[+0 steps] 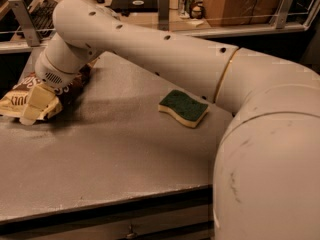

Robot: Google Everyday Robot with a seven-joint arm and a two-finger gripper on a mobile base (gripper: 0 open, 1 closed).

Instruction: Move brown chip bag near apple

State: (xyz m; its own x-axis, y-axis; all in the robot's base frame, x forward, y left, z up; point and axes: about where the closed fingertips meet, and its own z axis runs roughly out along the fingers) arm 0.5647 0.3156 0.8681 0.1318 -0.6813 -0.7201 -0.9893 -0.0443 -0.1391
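The brown chip bag [17, 98] lies crumpled at the far left of the grey table [125, 154], with its dark brown middle partly under my wrist. My gripper [36, 104] is down on the bag, over its left part. My arm reaches across the table from the right. The apple is out of view.
A yellow sponge with a green top [183, 107] lies near the middle of the table, just in front of my forearm. A railing [165, 4] and a shelf with cans and boxes run behind the table. The table's front edge [100, 204] is close to the camera.
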